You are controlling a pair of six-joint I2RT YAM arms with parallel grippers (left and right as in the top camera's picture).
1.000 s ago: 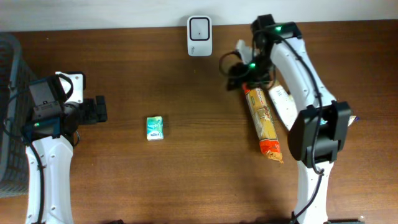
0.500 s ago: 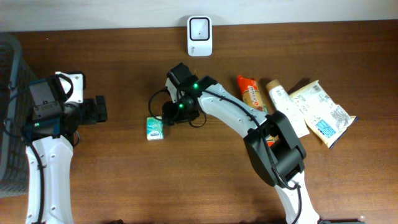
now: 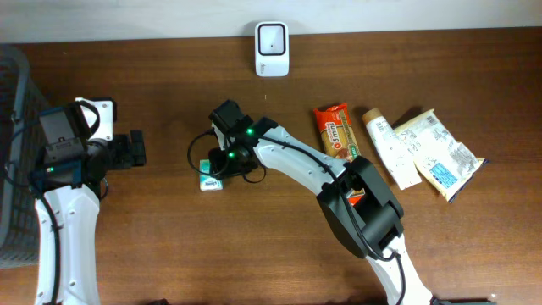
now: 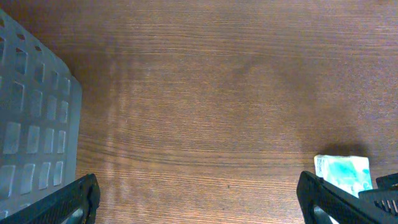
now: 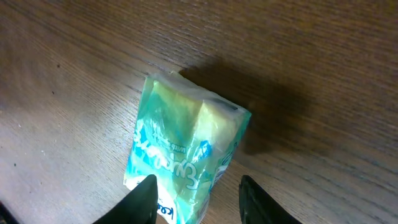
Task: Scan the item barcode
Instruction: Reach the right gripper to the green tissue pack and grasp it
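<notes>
A small green and white packet [image 3: 209, 182] lies on the wooden table, left of centre. My right gripper [image 3: 213, 165] hangs over it. In the right wrist view its two black fingers [image 5: 144, 198] stand either side of the packet [image 5: 183, 146]: the left one is at the packet's edge and the right one is a little apart from it. The right gripper [image 5: 198, 199] is open and narrowing. My left gripper [image 3: 135, 150] rests wide open at the far left, holding nothing, and the packet [image 4: 342, 171] shows by its right finger. The white scanner [image 3: 272, 38] stands at the back edge.
An orange snack pack [image 3: 336, 131], a white tube [image 3: 391, 148] and a cream bag [image 3: 440, 152] lie to the right. A grey mesh basket [image 3: 13, 169] stands at the left edge, and its wall [image 4: 31, 124] also shows in the left wrist view.
My right arm has swung from the items on the right across to the green packet, and its jaws have narrowed. The left arm has not moved.
</notes>
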